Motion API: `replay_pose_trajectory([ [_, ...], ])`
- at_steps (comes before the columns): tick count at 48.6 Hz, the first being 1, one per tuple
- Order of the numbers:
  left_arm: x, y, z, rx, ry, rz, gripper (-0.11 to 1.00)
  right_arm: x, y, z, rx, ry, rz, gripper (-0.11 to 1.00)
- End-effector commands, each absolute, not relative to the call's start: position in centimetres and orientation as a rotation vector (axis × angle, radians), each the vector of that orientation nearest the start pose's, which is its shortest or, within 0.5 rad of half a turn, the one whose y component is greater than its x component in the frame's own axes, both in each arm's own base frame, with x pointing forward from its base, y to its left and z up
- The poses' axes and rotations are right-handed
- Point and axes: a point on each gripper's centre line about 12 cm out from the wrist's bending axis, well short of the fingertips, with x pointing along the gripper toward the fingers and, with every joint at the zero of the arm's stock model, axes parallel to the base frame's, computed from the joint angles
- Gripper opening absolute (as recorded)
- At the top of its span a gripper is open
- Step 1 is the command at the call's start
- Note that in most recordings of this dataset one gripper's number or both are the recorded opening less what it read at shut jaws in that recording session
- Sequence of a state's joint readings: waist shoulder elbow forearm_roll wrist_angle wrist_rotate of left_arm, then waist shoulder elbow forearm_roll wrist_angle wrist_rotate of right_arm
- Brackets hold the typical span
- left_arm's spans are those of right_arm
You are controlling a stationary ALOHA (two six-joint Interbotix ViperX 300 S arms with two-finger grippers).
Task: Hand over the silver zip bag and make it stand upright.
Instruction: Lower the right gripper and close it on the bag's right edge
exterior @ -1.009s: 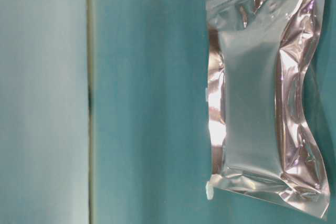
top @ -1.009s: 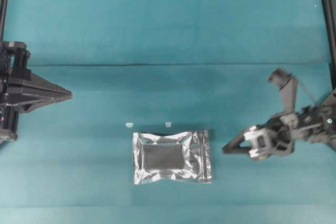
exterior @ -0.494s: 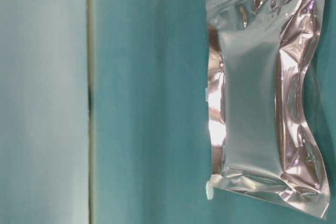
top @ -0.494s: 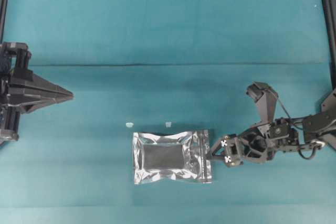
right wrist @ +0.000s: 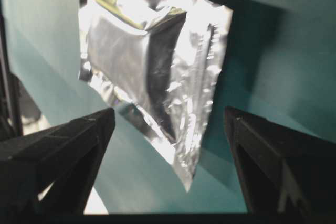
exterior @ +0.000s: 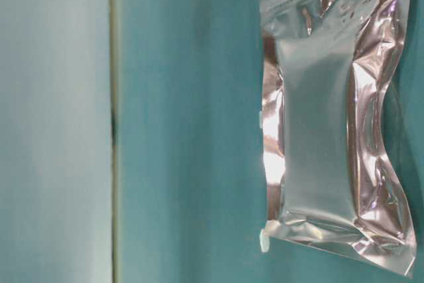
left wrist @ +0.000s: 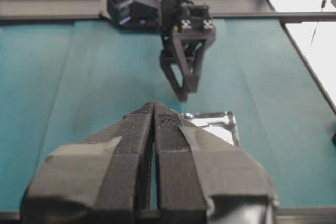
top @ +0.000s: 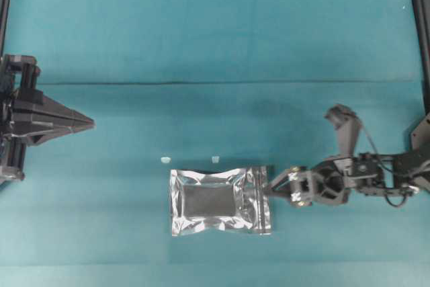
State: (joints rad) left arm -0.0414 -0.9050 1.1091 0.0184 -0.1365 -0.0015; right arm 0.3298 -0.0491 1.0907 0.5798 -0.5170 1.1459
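Two arms are in my overhead view. On the far left edge, my left gripper [top: 89, 123] sits with its fingers pressed together on nothing, pointing toward the middle of the teal table cloth [top: 215, 38]. Two tiny white scraps [top: 165, 159] lie just above the bag's top edge. The silver zip bag [top: 220, 201] lies flat near the centre front, zip strip on its right end. My right gripper [top: 272, 189] is at that zip end, fingers spread wide; from the right wrist camera I see the bag between and beyond the two fingers [right wrist: 58, 145], ungrasped. Whether the tips touch the foil I cannot tell.
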Motion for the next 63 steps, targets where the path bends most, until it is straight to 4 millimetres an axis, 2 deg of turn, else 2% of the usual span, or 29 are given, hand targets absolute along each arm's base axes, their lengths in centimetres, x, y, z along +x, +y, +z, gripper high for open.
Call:
replay_pose_trajectory([
  [1,21.4,-0.9,30.0,0.017,0.041,-0.045,0.00,28.4,6.7,10.8,1.456,0.442,-0.412,0.92],
  [20,21.5,-0.8,29.9,0.017,0.044,-0.037,0.00,28.7,8.3,9.0,1.472,0.392,-0.404,0.92],
  [38,21.5,-0.7,29.9,0.017,0.044,-0.035,0.00,29.5,8.5,8.3,1.481,0.379,-0.413,0.92],
  [54,21.5,-0.7,29.9,0.019,0.044,-0.035,0.00,31.2,9.0,7.3,1.490,0.362,-0.439,0.92],
  [63,21.5,-0.7,29.7,0.019,0.049,-0.035,0.00,31.7,8.5,7.3,1.493,0.338,-0.449,0.92],
])
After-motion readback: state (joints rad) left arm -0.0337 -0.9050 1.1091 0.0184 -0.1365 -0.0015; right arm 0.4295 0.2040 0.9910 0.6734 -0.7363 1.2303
